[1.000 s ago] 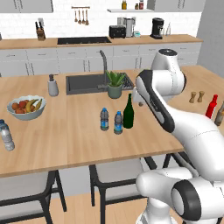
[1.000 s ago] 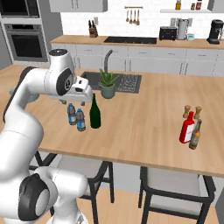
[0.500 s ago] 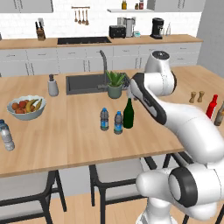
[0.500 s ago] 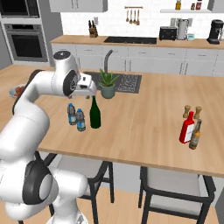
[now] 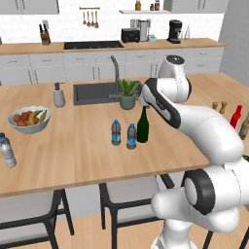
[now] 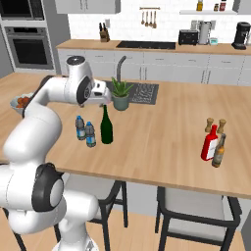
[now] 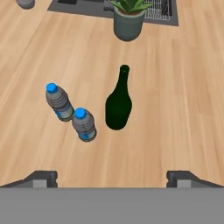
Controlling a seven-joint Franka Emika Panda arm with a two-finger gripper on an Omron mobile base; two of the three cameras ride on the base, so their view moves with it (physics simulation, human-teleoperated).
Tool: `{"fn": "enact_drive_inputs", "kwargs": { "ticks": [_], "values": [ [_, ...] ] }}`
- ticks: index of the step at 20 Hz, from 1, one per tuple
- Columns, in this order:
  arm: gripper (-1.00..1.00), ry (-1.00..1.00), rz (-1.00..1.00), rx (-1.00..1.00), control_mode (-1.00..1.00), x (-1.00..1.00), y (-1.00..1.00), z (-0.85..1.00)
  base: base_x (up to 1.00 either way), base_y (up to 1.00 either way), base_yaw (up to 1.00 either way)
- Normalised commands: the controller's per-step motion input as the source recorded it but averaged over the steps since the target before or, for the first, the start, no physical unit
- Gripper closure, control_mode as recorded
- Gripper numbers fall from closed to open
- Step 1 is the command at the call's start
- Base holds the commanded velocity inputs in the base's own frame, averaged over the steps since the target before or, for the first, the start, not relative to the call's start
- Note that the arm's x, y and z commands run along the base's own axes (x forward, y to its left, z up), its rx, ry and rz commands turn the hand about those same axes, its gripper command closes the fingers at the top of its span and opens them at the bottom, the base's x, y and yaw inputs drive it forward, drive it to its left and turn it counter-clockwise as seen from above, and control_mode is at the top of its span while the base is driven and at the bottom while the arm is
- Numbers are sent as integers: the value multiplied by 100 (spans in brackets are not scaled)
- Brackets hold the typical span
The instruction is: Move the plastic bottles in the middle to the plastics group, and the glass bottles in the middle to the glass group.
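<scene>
Gripper (image 7: 112, 177) wide open, holding nothing, higher than the green bottle (image 7: 117, 104) mid-counter but not yet over it. I'd judge the glass heavy, slick and breakable, so I'd grab its wide body, not the neck.

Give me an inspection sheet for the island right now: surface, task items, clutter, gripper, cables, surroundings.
Surface: wooden island counter with inset sink.
Job's things: green glass bottle upright mid-counter beside two small plastic bottles; clear water bottle at left edge; red bottle and brown bottle at right.
Clutter: potted plant, fruit bowl, soap dispenser, wooden shakers.
Gripper: gripper open, empty, higher than the green bottle but not yet over it.
Cables: nothing seen.
Surroundings: stools, back counter appliances.
</scene>
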Motion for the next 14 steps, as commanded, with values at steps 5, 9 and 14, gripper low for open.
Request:
{"fn": "enact_drive_inputs", "kwargs": {
  "ticks": [5, 9, 14],
  "values": [
    [-100, -7, 3, 0, -100, 10, 6, -18, 0, 0, 0],
    [-100, -8, 3, 0, -100, 4, 0, -16, 0, 0, 0],
    [-100, -8, 1, 0, -100, 2, 0, -8, 0, 0, 0]
  ]
}}
